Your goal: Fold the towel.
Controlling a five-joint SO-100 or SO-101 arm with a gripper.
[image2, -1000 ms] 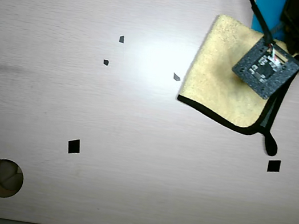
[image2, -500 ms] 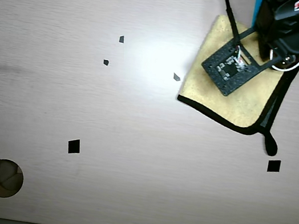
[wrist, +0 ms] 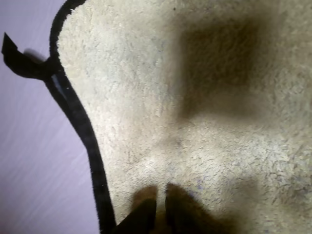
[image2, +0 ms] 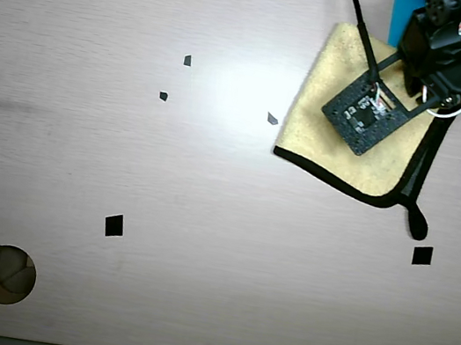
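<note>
At top right of the table [image2: 199,247]: towel [image2: 328,123] looks partly folded, arm over it.
Overhead view shows doubled black edging along its right side, loop [image2: 418,225] sticking out at the lower corner, so one fold is probably in; a further fold may remain. Gripper [wrist: 161,195] tips sit nearly together on the terry near the edge; they don't pinch any cloth.

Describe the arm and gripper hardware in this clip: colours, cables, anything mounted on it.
The arm is black in the overhead view, with white and red cables looping beside it and a square black circuit board with small white connectors mounted at the wrist. In the wrist view the gripper shows two dark, narrow fingertips.
</note>
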